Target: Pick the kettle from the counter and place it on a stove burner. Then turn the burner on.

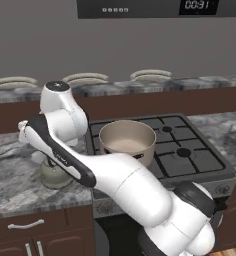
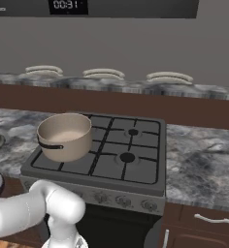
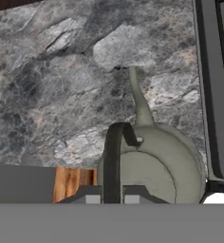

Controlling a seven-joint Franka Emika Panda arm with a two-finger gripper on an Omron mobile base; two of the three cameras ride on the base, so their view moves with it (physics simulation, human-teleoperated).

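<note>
1. Marbled counter (image 1: 10, 165), left of cooktop (image 1: 200, 150).
2. Kettle (image 3: 152, 161) upright on counter, just beside cooktop edge, spout pointing away.
3. Gripper (image 3: 113, 197) jaws clamped on kettle handle (image 3: 111, 156).
4. Pot (image 2: 64, 137) on front-left burner.

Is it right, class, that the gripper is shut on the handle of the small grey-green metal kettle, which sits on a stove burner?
Not quite. The gripper is shut on the dark arched handle of the small grey-green metal kettle, but the kettle sits on the marbled stone counter beside the cooktop, as the hand view shows.
</note>
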